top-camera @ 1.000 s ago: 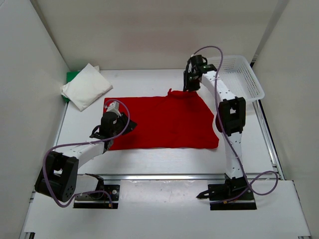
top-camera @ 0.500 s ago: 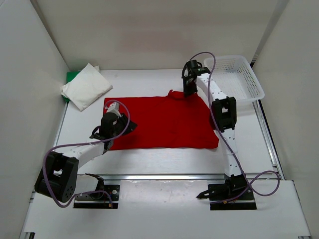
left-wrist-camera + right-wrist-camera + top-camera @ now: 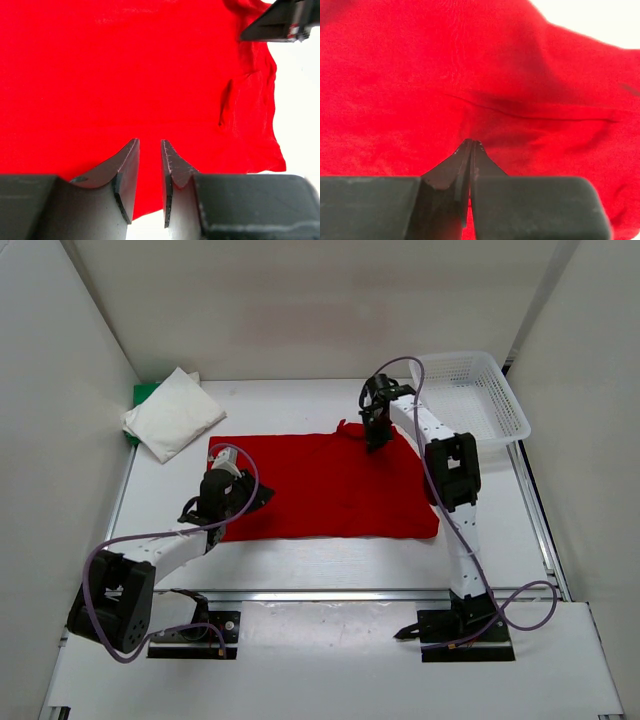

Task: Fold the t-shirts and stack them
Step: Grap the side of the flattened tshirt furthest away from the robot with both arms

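The red t-shirt [image 3: 325,485] lay spread flat across the middle of the tabletop [image 3: 290,405] as a wide rectangle, with a small pucker on its far edge. The white t-shirt [image 3: 172,412] sat folded in a plump, tilted bundle at the far left corner, resting on the green t-shirt [image 3: 143,395], of which only an edge showed.

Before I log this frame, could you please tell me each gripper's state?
Left gripper: slightly open, empty, above the red t-shirt.
Right gripper: closed; whether it pinches the t-shirt cannot be told.
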`<state>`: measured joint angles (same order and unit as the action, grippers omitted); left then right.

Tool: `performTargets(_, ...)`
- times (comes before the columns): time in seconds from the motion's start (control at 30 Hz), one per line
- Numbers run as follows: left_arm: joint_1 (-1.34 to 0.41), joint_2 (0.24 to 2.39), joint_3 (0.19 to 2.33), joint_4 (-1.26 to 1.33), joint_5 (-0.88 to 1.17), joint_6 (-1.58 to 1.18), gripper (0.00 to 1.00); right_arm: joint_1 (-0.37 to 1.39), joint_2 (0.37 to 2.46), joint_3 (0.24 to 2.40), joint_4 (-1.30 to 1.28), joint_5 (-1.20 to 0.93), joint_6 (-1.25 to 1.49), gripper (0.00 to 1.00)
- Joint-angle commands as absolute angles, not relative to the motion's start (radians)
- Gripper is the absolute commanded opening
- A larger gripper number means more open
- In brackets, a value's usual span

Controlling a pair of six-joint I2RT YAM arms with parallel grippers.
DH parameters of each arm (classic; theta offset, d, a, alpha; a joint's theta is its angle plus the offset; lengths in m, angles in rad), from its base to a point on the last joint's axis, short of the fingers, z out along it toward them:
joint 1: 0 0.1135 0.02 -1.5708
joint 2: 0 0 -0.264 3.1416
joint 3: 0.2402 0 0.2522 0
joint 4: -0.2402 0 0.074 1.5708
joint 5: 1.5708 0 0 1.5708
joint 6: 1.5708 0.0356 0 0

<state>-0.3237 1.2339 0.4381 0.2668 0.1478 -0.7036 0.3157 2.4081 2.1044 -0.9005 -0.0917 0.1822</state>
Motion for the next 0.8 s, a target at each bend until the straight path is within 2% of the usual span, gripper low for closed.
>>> performTargets(0.0, -0.322, 1.192, 0.428, 0.285, 0.169, -0.701, 0.35, 0.305, 2.287, 2.15, -0.857, -0.088, 0.163, 0.0)
performTargets(0.1, -0.322, 1.187, 0.434, 0.285, 0.164, -0.696, 0.35, 0.278, 2.299, 2.212, -0.857, -0.071, 0.164, 0.06)
performTargets(0.23, -0.318, 1.192, 0.431, 0.288, 0.169, -0.695, 0.35, 0.213, 2.428, 2.402, -0.925, -0.068, 0.186, 0.25)
performTargets(0.43, -0.316, 1.216, 0.434, 0.293, 0.164, -0.695, 0.35, 0.169, 2.514, 2.44, -0.879, -0.084, 0.224, 0.41)
performTargets(0.77, -0.318, 1.236, 0.433, 0.296, 0.152, -0.69, 0.35, 0.178, 2.603, 2.462, -0.857, -0.17, 0.242, 0.45)
